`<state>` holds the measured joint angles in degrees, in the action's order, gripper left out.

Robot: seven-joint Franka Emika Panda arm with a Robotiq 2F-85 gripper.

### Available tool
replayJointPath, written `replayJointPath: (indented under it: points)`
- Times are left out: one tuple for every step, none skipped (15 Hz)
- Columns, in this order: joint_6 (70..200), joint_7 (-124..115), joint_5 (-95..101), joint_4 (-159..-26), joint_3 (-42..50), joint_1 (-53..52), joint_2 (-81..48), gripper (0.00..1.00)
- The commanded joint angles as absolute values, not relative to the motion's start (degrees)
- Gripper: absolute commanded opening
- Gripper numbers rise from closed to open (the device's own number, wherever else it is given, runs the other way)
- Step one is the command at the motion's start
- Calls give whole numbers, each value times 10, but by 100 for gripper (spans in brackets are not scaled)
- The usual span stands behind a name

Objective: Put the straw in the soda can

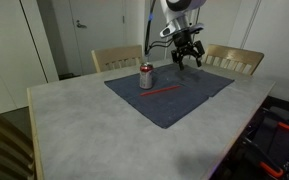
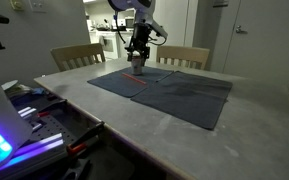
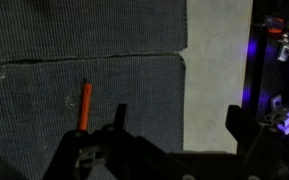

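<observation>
The gripper (image 1: 185,62) hangs above the dark mat (image 1: 199,95), its fingers (image 3: 120,118) spread wide and empty. The straw (image 1: 162,91) lies flat on the mat just beside the upright soda can (image 1: 146,76), apart from the gripper.

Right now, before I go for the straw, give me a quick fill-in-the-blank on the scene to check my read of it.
1. The straw lies flat on the dark ___, not in the soda can.
2. The soda can stands ___ beside the straw.
3. The gripper hangs above the table with its jaws ___, holding nothing.
Missing words: cloth; upright; open.
</observation>
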<state>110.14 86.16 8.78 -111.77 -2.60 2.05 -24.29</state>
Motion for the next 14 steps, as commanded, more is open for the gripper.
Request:
replayJointPath:
  points:
    - [1122,891,60,-1114,-35,41,-247,100]
    - [1104,872,79,-1115,-32,27,-250,100]
    - [1109,873,75,-1114,-31,29,-250,100]
    - [1110,873,74,-1114,-31,31,-249,100]
    - [1111,873,74,-1113,-31,32,-249,100]
    - [1118,864,76,-1124,-31,29,-238,100]
    - [1132,853,75,-1136,-33,26,-228,100]
    - [1143,842,73,-1145,-34,24,-223,100]
    - [1161,827,70,-1158,-35,22,-215,100]
    - [1178,814,70,-1167,-36,20,-211,100]
    - [1208,793,69,-1185,-36,18,-203,100]
    - [1240,773,69,-1204,-36,18,-194,100]
    - [1273,758,66,-1225,-36,20,-183,100]
    - [1302,744,67,-1244,-36,20,-175,100]
